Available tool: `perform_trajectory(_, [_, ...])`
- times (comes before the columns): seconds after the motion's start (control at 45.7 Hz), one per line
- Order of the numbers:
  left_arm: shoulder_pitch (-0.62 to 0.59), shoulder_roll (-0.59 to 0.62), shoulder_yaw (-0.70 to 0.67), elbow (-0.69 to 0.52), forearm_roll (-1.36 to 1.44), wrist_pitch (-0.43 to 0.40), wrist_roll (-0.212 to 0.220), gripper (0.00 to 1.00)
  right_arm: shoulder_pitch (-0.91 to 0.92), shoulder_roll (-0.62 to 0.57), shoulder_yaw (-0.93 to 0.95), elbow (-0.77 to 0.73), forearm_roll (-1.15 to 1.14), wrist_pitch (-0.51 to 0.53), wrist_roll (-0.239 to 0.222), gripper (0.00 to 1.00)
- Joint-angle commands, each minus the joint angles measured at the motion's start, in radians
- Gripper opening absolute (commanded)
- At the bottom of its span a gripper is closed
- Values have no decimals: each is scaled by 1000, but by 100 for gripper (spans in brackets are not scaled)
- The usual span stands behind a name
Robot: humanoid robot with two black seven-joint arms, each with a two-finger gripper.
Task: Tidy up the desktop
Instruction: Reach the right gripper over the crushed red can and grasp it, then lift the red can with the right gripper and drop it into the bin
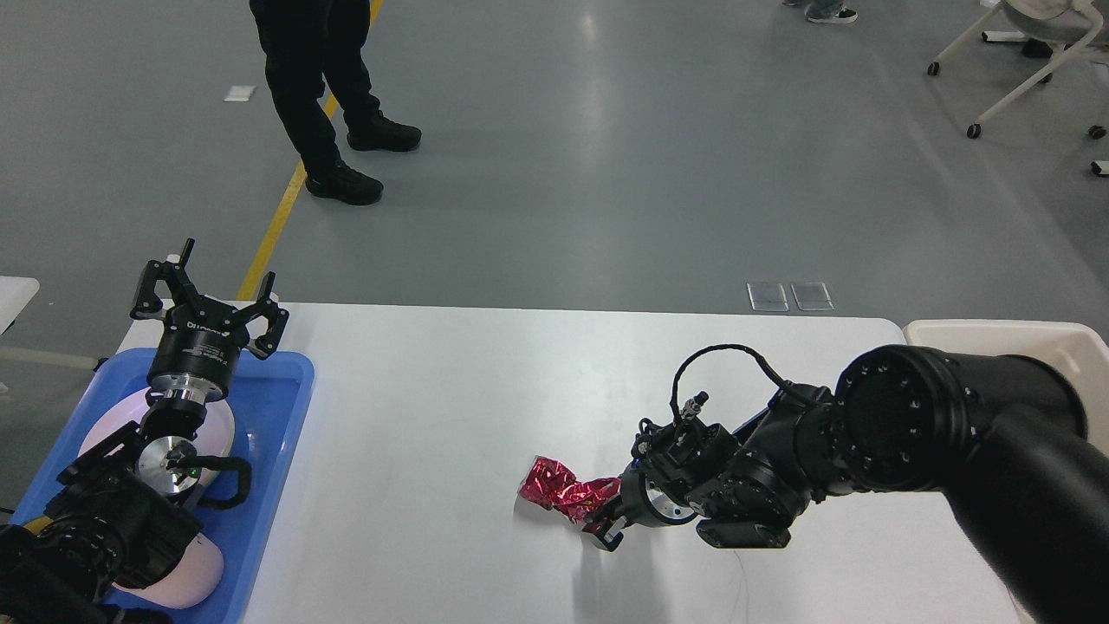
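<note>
The white desktop (450, 407) fills the lower middle of the head view. A crumpled shiny red wrapper (559, 491) lies on it, right of centre. My right gripper (609, 511) reaches in from the right and its fingers are closed on the wrapper's right end, low at the tabletop. My left gripper (221, 282) is open and empty, raised above the far end of the blue tray (277, 390) at the left.
The blue tray holds a white rounded object (186, 581) under my left arm. A beige bin (996, 334) stands at the table's right edge. A person in black (321, 95) stands on the floor beyond the table. Office chairs are at the far right.
</note>
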Motion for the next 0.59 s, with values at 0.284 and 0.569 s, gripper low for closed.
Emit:
perform_trajectory(0.284, [0, -1, 1, 0, 0, 0, 0, 96, 92, -53, 11, 39, 1, -46, 9, 35])
perform_trajectory(0.569, [0, 0, 1, 0, 0, 0, 0, 96, 326, -289, 21, 178, 2, -135, 12, 35])
